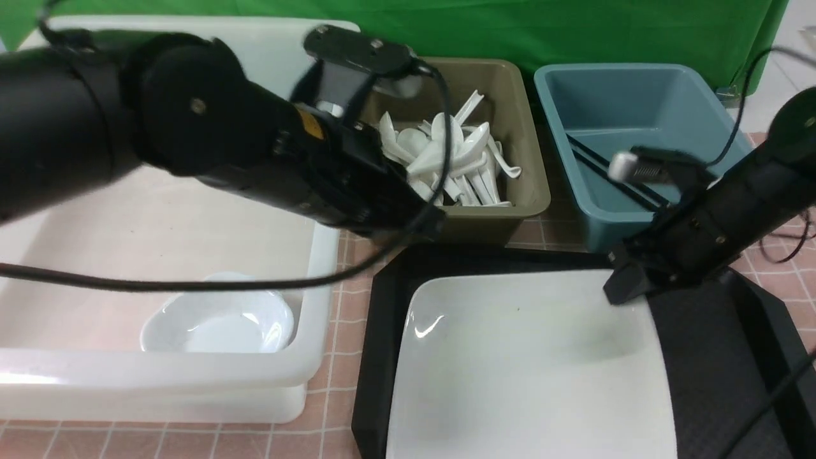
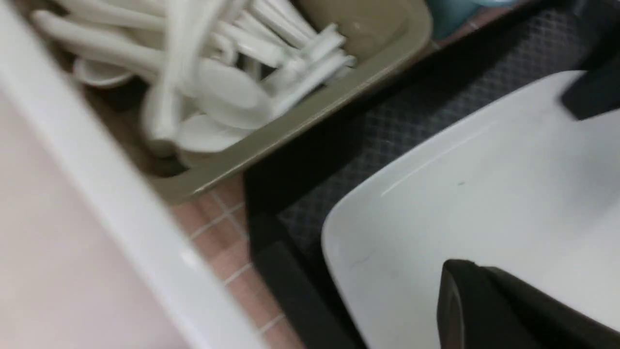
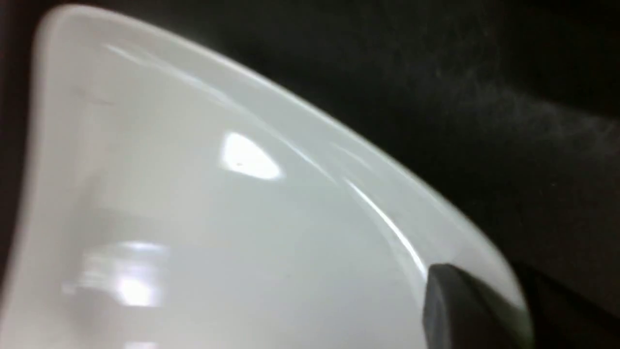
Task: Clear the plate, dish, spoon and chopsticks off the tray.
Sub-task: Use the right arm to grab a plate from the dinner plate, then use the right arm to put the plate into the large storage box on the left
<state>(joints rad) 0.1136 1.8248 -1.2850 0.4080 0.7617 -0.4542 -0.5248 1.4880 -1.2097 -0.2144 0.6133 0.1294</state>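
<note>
The white tub is the largest piece and stands on the left of the tabletop, just beside the tray's left edge, with a small white dish lying in it. The tray is black with a raised rim and carries only the plate. The plate lies flat across its left and middle, leaving the diamond-textured floor bare along the right edge.

The plate will probably be stiff, fairly heavy for a rim grip, breakable and slippery with glaze. The shallow raised rim near a corner looks like the best hold, and a lift from one corner is likely to make it droop or swing. It is glossy white and square with rounded corners, empty, and catches bright highlights.

The right gripper sits at the plate's far right corner. In the right wrist view one finger lies on the rim, but the other is hidden, so I cannot tell whether the jaws clamp it. The left gripper hangs above the tray's far left corner, jaws clenched, nothing visible between them.
</note>
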